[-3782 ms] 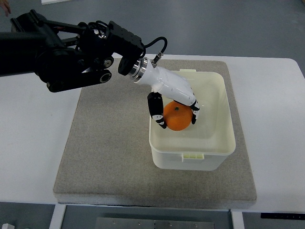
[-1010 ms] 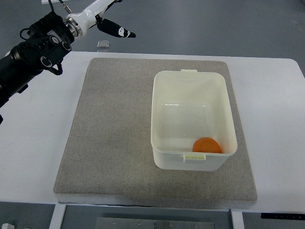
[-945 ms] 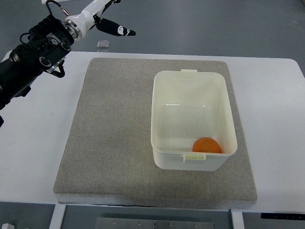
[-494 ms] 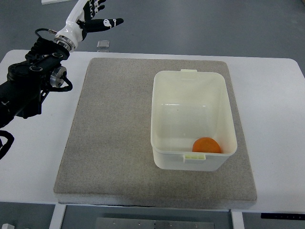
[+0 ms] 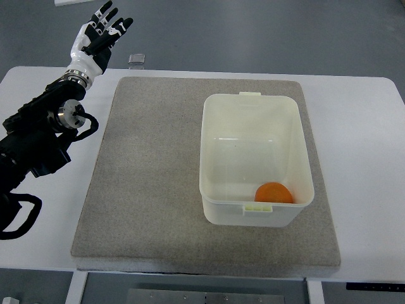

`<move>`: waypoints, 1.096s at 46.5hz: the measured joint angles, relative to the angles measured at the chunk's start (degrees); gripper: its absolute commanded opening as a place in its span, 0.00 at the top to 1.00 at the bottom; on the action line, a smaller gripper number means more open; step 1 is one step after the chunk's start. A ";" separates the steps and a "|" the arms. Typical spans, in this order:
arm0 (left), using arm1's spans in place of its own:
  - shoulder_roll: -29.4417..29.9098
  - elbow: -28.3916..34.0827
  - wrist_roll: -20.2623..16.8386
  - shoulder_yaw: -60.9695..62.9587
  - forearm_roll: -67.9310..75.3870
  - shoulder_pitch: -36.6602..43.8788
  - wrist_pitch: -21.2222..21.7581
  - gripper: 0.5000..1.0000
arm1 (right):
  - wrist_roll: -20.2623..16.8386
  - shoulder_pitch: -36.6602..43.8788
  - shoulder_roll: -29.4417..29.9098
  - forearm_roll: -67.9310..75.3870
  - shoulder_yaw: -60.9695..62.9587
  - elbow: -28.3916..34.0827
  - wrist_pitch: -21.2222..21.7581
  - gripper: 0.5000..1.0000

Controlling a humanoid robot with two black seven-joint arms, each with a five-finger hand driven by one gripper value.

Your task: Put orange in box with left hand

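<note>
Orange – round, bright, in box near corner; left hand far off – fingers spread, empty.

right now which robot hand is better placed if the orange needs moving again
Left. The left robot hand is the only one in view, open, up past the mat's far left corner. The orange already lies in the box.

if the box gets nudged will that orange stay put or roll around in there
The orange looks round and lies loose on the smooth floor of the box, so it would probably roll. It sits against the near wall, which should stop it going that way. Its firm-looking skin suggests it would not bruise easily.
</note>
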 measured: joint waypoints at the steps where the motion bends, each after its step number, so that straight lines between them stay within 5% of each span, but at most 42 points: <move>1: -0.01 0.01 0.00 -0.18 -0.07 0.11 -0.10 0.15 | 0.00 0.00 0.00 0.00 0.00 0.00 0.00 0.14; 20: -0.34 -0.02 -0.03 -0.57 -0.21 1.05 -0.10 0.02 | 0.00 -0.01 0.00 0.01 0.00 0.00 0.00 0.14; 51: -0.51 -0.18 -0.03 -0.58 -0.22 0.83 4.74 0.02 | 0.00 -0.01 0.00 -0.06 -0.01 0.00 0.02 0.14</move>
